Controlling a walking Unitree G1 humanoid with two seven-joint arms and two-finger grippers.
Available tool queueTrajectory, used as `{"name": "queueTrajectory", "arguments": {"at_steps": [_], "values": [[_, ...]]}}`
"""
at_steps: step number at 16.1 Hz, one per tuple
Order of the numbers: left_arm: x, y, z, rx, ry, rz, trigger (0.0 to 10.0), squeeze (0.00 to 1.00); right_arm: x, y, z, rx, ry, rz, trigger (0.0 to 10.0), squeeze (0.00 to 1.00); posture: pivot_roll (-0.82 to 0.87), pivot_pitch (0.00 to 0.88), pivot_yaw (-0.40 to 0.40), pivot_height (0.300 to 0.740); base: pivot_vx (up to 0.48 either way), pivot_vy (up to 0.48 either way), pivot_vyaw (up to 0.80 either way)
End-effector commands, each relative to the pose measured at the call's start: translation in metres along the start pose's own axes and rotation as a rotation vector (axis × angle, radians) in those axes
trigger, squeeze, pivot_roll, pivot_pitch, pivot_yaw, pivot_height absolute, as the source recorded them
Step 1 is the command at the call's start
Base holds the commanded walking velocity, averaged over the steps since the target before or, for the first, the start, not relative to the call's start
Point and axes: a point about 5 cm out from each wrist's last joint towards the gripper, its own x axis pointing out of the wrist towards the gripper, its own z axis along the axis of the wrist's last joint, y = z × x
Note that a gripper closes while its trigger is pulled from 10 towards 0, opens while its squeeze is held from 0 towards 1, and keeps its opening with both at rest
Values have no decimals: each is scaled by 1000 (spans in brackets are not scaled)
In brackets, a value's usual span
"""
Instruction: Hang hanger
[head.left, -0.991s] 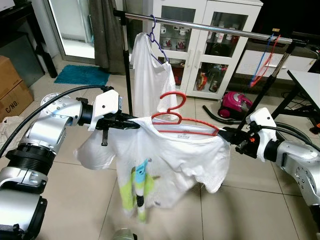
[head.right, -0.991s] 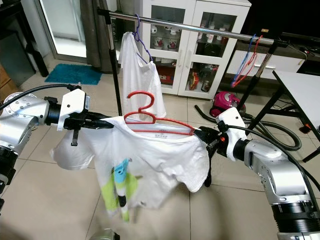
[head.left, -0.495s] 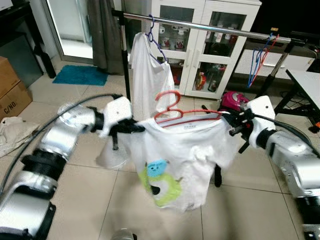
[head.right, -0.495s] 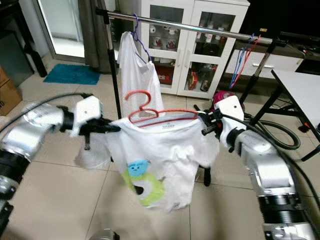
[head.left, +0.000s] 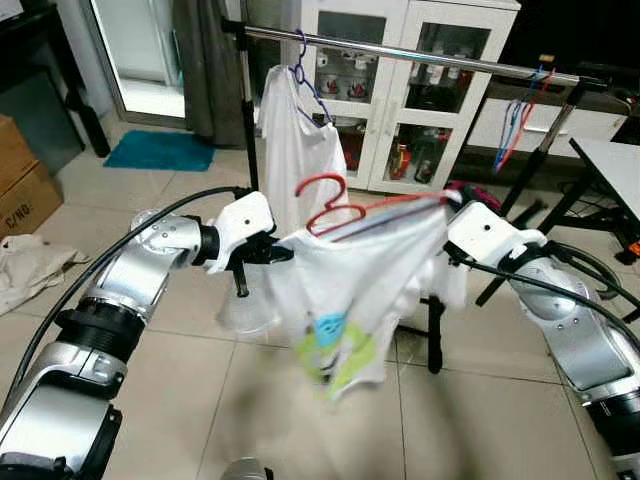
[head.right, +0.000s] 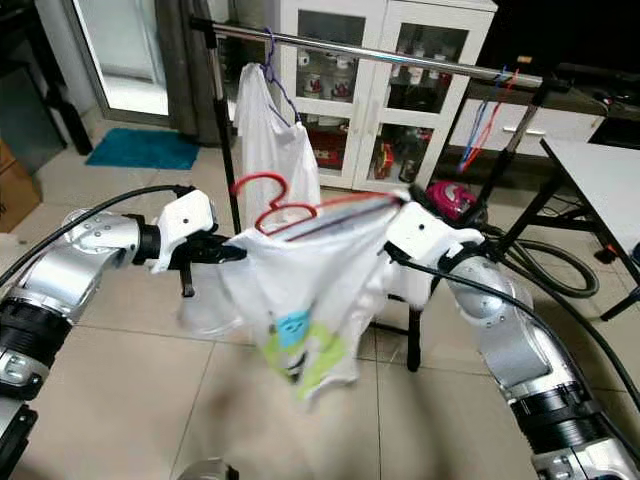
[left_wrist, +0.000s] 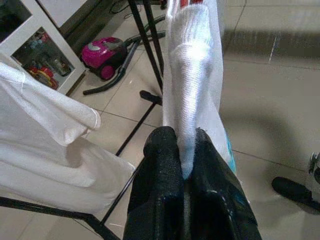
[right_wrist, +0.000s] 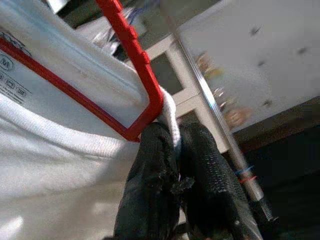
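Observation:
A red hanger (head.left: 345, 210) carries a white T-shirt (head.left: 350, 290) with a green and blue print, held up between my two arms. My left gripper (head.left: 275, 253) is shut on the shirt's neckline edge, pinched between its fingertips (left_wrist: 167, 145). My right gripper (right_wrist: 176, 132) is shut on the shirt's neckline edge, just beside the hanger's (right_wrist: 131, 37) far end. The hanger's hook points up, below the chrome rail (head.left: 430, 58). The hanger is slanted, its right end higher. Another white shirt (head.left: 295, 140) hangs at the rail's left end.
Behind the rail stands a white glass-door cabinet (head.left: 400, 100). Blue and red hangers (head.left: 520, 130) hang at the rail's right end. A pink vacuum cleaner (left_wrist: 102, 52) lies on the floor near the rack's legs. A table (head.left: 610, 160) is at the right, a cardboard box (head.left: 25, 180) at the left.
My right gripper has swung up and toward the left one, so the hanger now points more away from me. The shirt has bunched narrower and swings below it.

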Motion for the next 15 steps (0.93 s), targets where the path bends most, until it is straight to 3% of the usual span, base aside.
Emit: {"name": "queueTrajectory", "arguments": {"at_steps": [1,2,3,4,5,6,7,9,11,14,15], "values": [[-2,3,-2,-18,19,33,0,0,-1,0,2,113,-17,-24,0,0,89,0,-22,740,0,0,0],[-2,4,-2,-20,20,45,0,0,-2,7,-4,308,30,-15,0,0,87,0,-21,740,0,0,0],[-7,9,-4,-18,35,78,0,0,-4,29,-20,1121,165,26,0,0,87,0,-20,740,0,0,0],[-10,12,-6,-13,47,92,0,0,-6,35,-21,1347,191,75,0,0,87,0,-20,740,0,0,0],[-19,16,-11,-8,68,124,0,0,-12,40,-15,1725,145,219,0,0,86,0,-21,740,0,0,0],[-21,17,-12,-10,71,126,0,0,-8,30,-11,1988,36,118,0,0,87,0,-21,740,0,0,0],[-26,16,-16,-15,76,129,0,0,-8,20,-20,2323,-33,-82,0,0,89,0,-26,740,0,0,0],[-29,12,-23,-26,88,123,0,0,-10,20,-30,2326,-36,-150,0,0,91,0,-30,740,0,0,0],[-29,9,-26,-30,95,123,0,0,-10,19,-29,2235,-31,-134,0,0,94,0,-33,740,0,0,0],[-22,9,-23,-21,94,127,0,0,-8,8,4,1450,-15,132,0,0,96,0,-34,740,0,0,0],[-17,7,-22,-17,97,121,0,0,-6,8,19,1403,-52,164,0,0,95,0,-34,740,0,0,0]]}}
